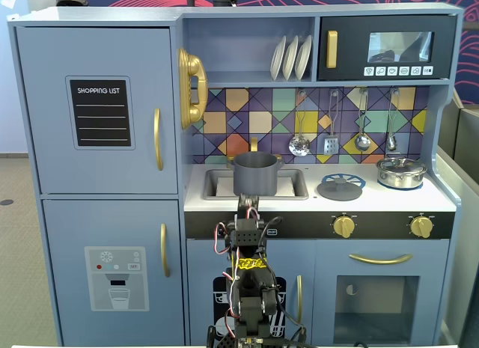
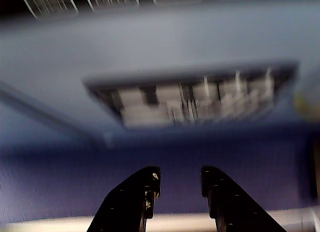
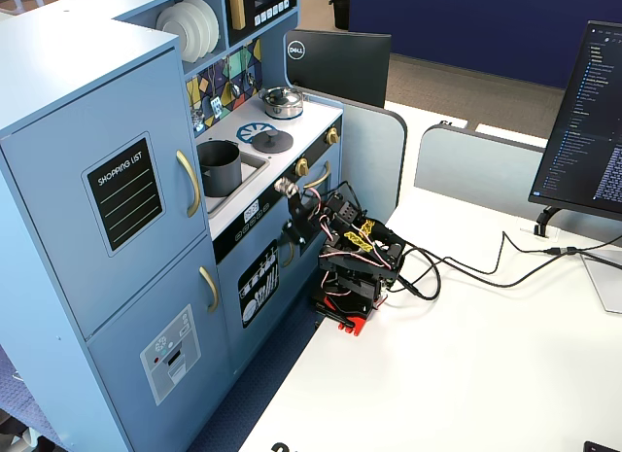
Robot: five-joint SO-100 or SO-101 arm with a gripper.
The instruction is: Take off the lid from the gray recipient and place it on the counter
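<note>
Lid (image 1: 339,188) flat on worktop (image 1: 441,202), knob up, beyond jaws; pot (image 1: 255,174) upright, uncovered; jaws slightly apart, empty.

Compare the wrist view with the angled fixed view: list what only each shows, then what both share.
Only the wrist view: the tool close up, jaws apart with nothing between them, before a blurred blue surface with a dark-framed panel.

Only the angled fixed view: the pot open in the sink, the lid lying flat on the counter over the burner print, the silver pot, a monitor and the white table.

Both: the arm's tool and blue kitchen surfaces; the wrist view is too blurred to match anything further.
</note>
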